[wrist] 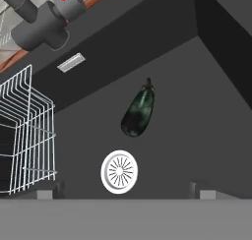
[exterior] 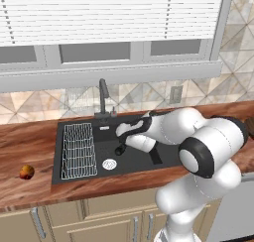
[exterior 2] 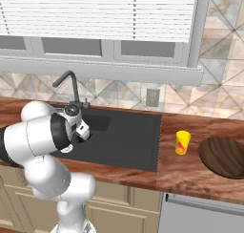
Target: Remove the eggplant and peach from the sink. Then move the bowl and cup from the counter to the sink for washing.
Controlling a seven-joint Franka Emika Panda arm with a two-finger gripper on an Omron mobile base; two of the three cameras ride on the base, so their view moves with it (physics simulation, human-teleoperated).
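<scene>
Hand view shows the fingers [wrist: 123,190] spread wide apart above the sink [wrist: 206,135] floor, holding nothing, with the eggplant [wrist: 138,112] lying beyond the drain [wrist: 119,171]. On the worktop [exterior: 30,142], the peach [exterior: 27,172] rests left of the sink; the cup [exterior 2: 182,142] and bowl [exterior 2: 224,156] stand to its right.

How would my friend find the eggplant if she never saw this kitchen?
Look in the big black sink under the window. On its floor, just past the round silver drain, lies the eggplant. It is long and dark green-black with a pointy stem, unlike the round shiny drain.
</scene>
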